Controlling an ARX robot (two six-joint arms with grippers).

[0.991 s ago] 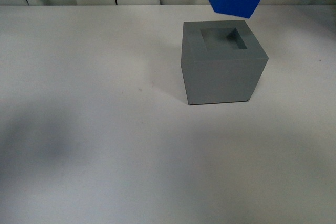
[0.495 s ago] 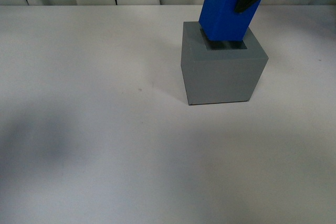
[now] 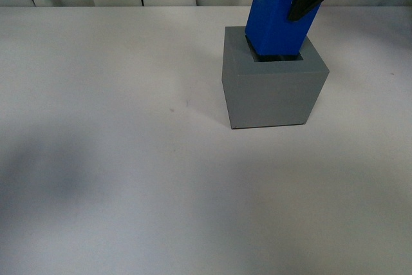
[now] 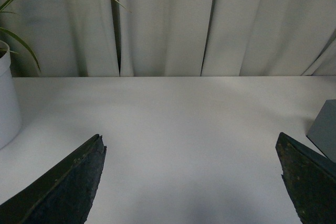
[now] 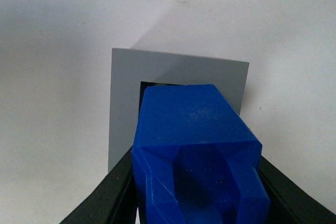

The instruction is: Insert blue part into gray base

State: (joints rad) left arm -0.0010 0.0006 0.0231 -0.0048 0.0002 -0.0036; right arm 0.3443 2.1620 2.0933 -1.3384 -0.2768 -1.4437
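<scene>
- Since half a second ago, the blue part (image 3: pixel 277 14) has sunk slightly further into the recess of the gray base (image 3: pixel 273 91); a second ago it hung clear above.
- Blue part stands near upright, lower end inside the recess, apparently not fully seated; depth is hidden.
- Right gripper (image 5: pixel 194 158): jaws clamped on the blue part's upper end.
- Left gripper (image 4: pixel 189 145): jaws spread wide, nothing between them, over the white table (image 4: pixel 173 98).

All three views share a matte gray plastic cube (image 3: pixel 273 94): front camera angled down from farther back, right wrist camera close overhead, left wrist camera catching its edge.
</scene>
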